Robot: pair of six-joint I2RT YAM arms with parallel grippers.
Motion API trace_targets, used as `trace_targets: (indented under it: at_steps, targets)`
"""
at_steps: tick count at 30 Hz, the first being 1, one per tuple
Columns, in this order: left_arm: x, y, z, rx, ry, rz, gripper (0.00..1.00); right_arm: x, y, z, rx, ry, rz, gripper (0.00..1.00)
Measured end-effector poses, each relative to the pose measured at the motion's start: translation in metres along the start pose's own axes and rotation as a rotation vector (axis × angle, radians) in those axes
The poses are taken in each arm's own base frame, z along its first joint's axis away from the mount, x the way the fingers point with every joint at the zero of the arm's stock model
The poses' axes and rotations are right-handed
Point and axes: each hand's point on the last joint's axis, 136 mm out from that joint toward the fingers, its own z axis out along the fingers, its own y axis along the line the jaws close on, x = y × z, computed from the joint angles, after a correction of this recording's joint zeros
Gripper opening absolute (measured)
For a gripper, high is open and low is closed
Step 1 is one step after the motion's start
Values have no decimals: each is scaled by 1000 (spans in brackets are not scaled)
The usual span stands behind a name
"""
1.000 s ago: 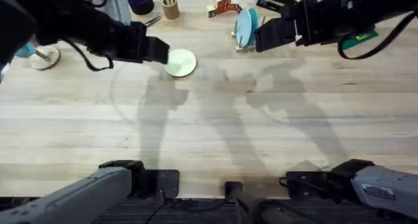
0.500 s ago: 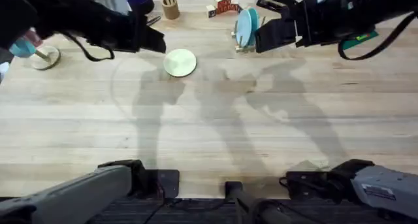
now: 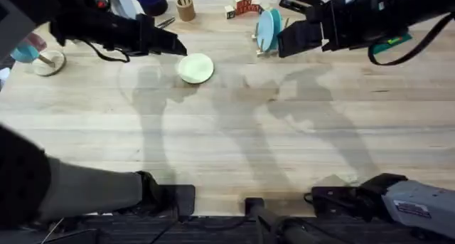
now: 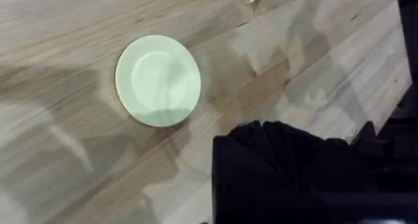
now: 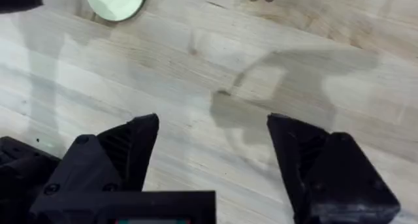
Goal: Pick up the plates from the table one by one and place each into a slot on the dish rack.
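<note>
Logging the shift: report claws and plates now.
Right claw open, empty, near rack. Left claw beside yellow plate, grip unclear. Yellow plate flat on table; blue plate upright in rack. Nothing blocking.

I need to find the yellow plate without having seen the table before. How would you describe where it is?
Start from the wooden table and look toward its far edge, where the dish rack holds a light blue plate upright. To the left of the rack, the pale yellow plate lies flat on bare wood. It is the one plate lying flat, near the left gripper.
</note>
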Motion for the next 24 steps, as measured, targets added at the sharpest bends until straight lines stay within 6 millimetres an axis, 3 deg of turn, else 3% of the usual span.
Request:
trace_targets:
  at_steps: [7, 14, 24]
  targets:
    - [-3, 27, 21, 40, -2, 14, 38, 0, 0, 0, 0, 0, 0, 996]
    - [-2, 56, 24, 43, -22, -25, 39, 0, 0, 0, 0, 0, 0, 996]
    - [-1, 74, 41, 90, -34, -40, 39, 0, 0, 0, 0, 0, 0, 996]
